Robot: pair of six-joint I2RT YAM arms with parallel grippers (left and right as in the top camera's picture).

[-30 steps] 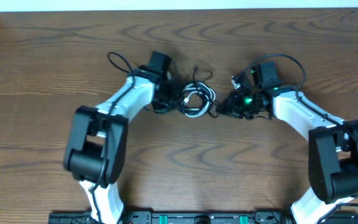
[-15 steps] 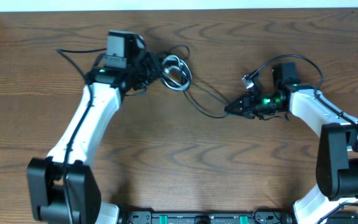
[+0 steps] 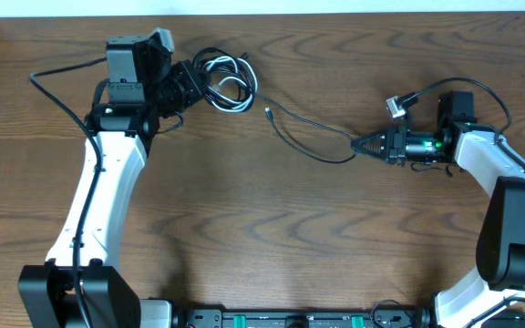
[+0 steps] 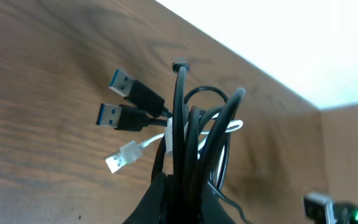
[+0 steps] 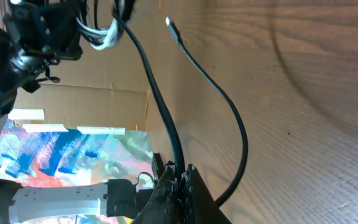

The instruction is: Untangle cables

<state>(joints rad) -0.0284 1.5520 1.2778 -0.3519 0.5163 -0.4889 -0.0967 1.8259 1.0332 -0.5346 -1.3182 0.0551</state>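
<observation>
- The left claw [image 3: 188, 84] is clamped on the bundle of cables [image 3: 224, 77], which is a little left of the middle of the worktop [image 3: 262, 237]. The loops stick out to its right.
- In the left wrist view the bundle stands up from the closed jaws. A white cord [image 4: 143, 146] and two blue-tipped plugs [image 4: 124, 98] splay out to the left.
- The right claw [image 3: 361, 144] is pinched shut on one black cord [image 3: 313, 152], well apart from the bundle and to its right.
- That cord lies roughly left to right. It sags toward the near side, then rises to a free plug end [image 3: 269, 112] just short of the bundle.
- The right wrist view also shows a second strand running from this claw toward the bundle.
- The pull therefore runs along the line between the claws. The right arm has hold of the cord, so I judge that drawing it further right would free the cord.
</observation>
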